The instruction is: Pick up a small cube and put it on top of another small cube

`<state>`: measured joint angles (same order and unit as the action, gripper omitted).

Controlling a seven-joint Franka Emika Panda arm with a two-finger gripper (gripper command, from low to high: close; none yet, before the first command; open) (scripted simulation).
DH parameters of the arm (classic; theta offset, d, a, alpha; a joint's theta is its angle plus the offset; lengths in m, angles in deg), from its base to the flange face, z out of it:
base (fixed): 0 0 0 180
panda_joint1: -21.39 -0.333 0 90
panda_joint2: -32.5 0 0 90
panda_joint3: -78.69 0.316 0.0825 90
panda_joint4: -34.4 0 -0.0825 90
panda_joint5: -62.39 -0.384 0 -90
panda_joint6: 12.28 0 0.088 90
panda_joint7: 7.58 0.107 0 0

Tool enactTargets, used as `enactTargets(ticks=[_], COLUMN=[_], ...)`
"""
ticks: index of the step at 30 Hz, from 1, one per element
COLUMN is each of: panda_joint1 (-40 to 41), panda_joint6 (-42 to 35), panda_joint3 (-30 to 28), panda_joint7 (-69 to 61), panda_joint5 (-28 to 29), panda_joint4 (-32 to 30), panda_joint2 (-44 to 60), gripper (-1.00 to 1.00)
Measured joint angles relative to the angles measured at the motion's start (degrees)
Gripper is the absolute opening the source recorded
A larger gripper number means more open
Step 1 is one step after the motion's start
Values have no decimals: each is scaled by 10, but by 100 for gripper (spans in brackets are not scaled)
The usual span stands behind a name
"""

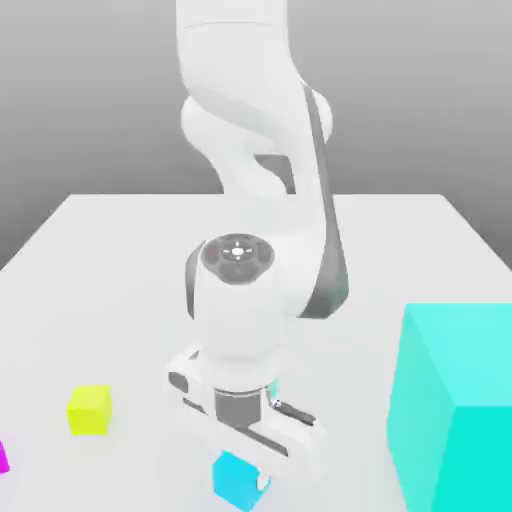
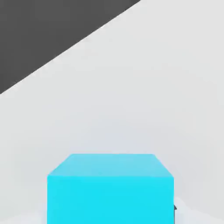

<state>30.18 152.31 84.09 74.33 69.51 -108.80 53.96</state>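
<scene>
The small cube (image 1: 233,482), sky-blue with plain matte faces, sits on the white table (image 1: 110,270) near the front edge in the exterior view. My gripper (image 1: 243,472) reaches straight down over it, and its fingers are shut on the cube's sides, one fingertip (image 1: 263,484) showing at the cube's right. In the hand view the small cube (image 2: 109,188) looms close below the hand. A small yellow cube (image 1: 89,409) of about the same size rests apart, toward the exterior view's left.
A huge turquoise cube (image 1: 458,405) stands close by on the exterior view's right. A magenta object (image 1: 3,458) peeks in at the left edge. The arm's body rises over the middle of the table.
</scene>
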Motion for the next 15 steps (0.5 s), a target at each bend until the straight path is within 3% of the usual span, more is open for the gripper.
enactTargets(ticks=[5,15], panda_joint1=[16,-65], panda_joint6=[-72,-301], panda_joint3=[25,139], panda_joint7=[-29,-224], panda_joint5=[-37,-83], panda_joint4=[-5,181], panda_joint2=[-88,-160], gripper=[-100,-100])
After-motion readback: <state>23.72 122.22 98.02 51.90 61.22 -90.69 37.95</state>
